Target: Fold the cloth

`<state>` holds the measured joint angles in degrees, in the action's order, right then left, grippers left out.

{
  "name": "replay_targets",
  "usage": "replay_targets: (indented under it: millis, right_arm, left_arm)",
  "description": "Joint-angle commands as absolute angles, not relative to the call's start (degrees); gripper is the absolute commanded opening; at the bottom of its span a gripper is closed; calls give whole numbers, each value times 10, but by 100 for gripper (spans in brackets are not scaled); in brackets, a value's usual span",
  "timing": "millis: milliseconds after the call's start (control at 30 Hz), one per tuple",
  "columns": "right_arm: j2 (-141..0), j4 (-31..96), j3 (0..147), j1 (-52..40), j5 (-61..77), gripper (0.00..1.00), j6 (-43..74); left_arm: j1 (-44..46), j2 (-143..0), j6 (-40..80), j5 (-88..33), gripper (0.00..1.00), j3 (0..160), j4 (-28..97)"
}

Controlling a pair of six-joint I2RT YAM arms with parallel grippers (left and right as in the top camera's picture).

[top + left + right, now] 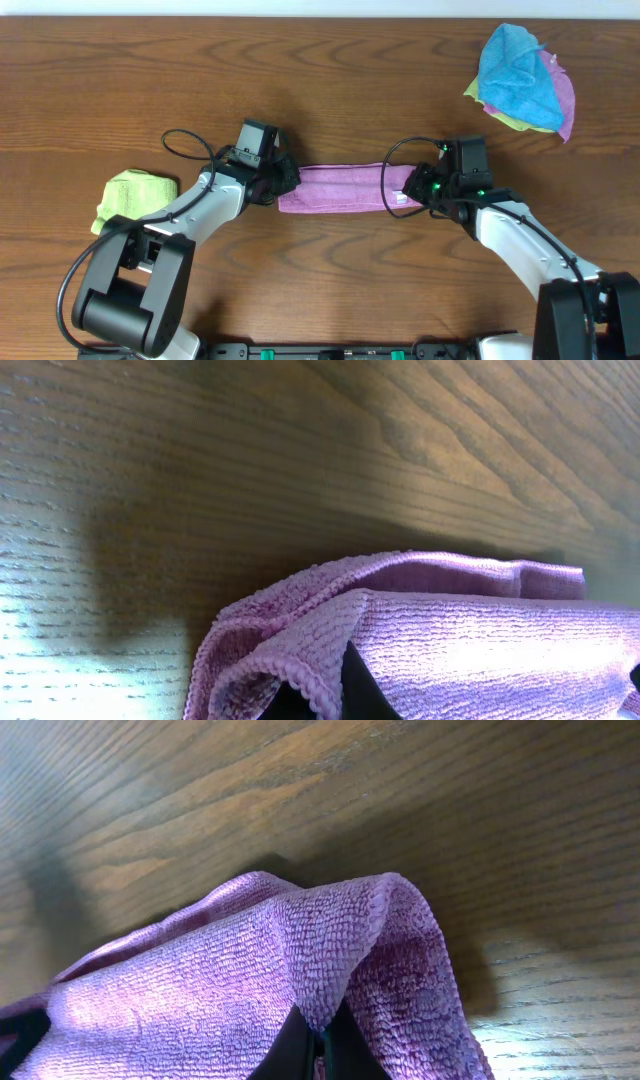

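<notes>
At the centre of the wooden surface (330, 70), I see the cloth (340, 188) lying as a long narrow magenta-purple band, folded over on itself and running left to right. Its two ends are held by the two hands.

Left hand (283, 185): it meets the left end of the band. On the left wrist view, the cloth (460, 635) is doubled into layers and wraps over a dark finger (362, 690), with its edge raised off the wood. I read this hand as pinching the cloth.

Right hand (405, 192): it meets the right end of the band. On the right wrist view, the fingers (295, 1055) are pressed together on a fold of the cloth (230, 980), which rises to a peak at the pinch.

Other items:
- A lime-green cloth (130, 198) sits bunched at the left, near the left arm and apart from the band.
- A blue cloth (512, 68) lies crumpled at the far right, on top of other coloured fabric.
</notes>
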<state>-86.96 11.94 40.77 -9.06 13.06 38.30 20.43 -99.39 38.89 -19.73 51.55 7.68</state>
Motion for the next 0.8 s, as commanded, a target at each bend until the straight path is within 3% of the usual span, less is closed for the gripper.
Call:
replay_targets:
  millis: [0, 300, 467, 600, 767]
  right_arm:
    - [-872, 123, 417, -83, 47, 1, 370]
    - [-872, 127, 417, -83, 17, 1, 365]
    - [-872, 127, 417, -83, 8, 3, 365]
    - [-872, 126, 417, -83, 7, 20, 363]
    - [-872, 127, 417, -83, 11, 53, 358]
  left_arm:
    - [194, -1000, 374, -130, 6, 524, 82]
    - [194, -1000, 372, -115, 6, 524, 74]
    - [194, -1000, 372, -114, 11, 524, 68]
    - [194, -1000, 372, -114, 32, 524, 68]
    - [194, -1000, 372, -114, 57, 524, 68]
